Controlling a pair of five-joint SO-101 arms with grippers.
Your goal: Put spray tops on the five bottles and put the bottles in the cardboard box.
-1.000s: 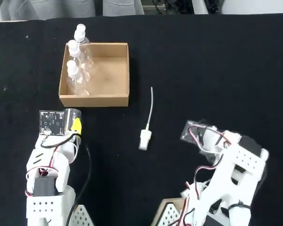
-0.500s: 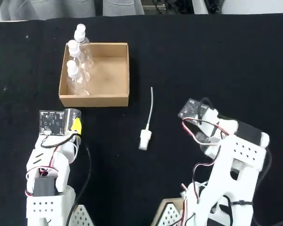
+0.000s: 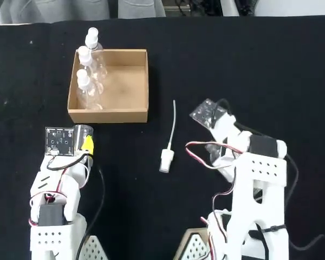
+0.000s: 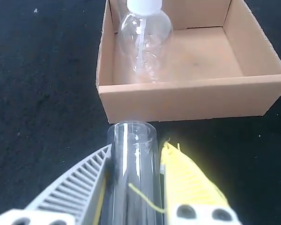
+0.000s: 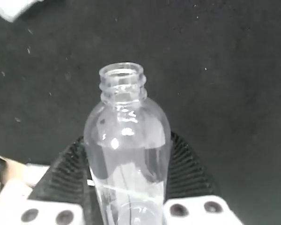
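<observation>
Black table — lint-flecked surface

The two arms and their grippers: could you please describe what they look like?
The left arm and right arm are white plastic with perforated panels and red, black and white wires. The left gripper has one pale grey ribbed finger and one yellow; the right gripper has black ribbed fingers.

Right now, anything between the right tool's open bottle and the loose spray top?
Nothing visible. The right tool holds the uncapped bottle, and only bare black table lies between it and the spray top.
</observation>
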